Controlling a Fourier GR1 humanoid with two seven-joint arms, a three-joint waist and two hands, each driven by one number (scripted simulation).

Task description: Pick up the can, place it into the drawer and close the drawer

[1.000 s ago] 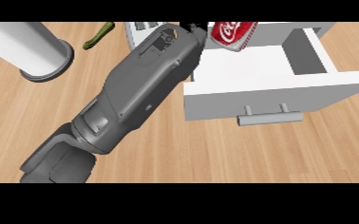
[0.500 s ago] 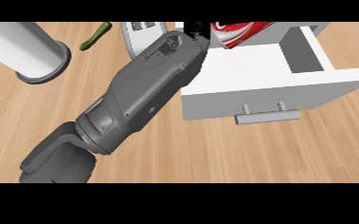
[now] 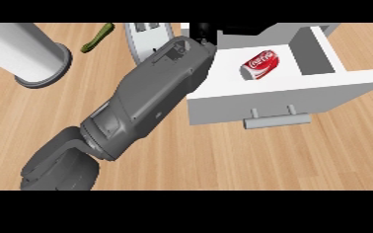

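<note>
A pale wooden counter (image 3: 218, 158) fills the room below. Nearest, a grey forearm slants up from the lower left to the left hand (image 3: 206, 31), mostly cut off at the top edge; I cannot tell its fingers. Beyond, the white open drawer (image 3: 262, 101) holds the red-and-white soda can (image 3: 260, 65), lying on its side, long axis slanting toward the far right. Placing looks done; next, I judge, comes pushing the grey bar handle (image 3: 275, 120) inward.
</note>
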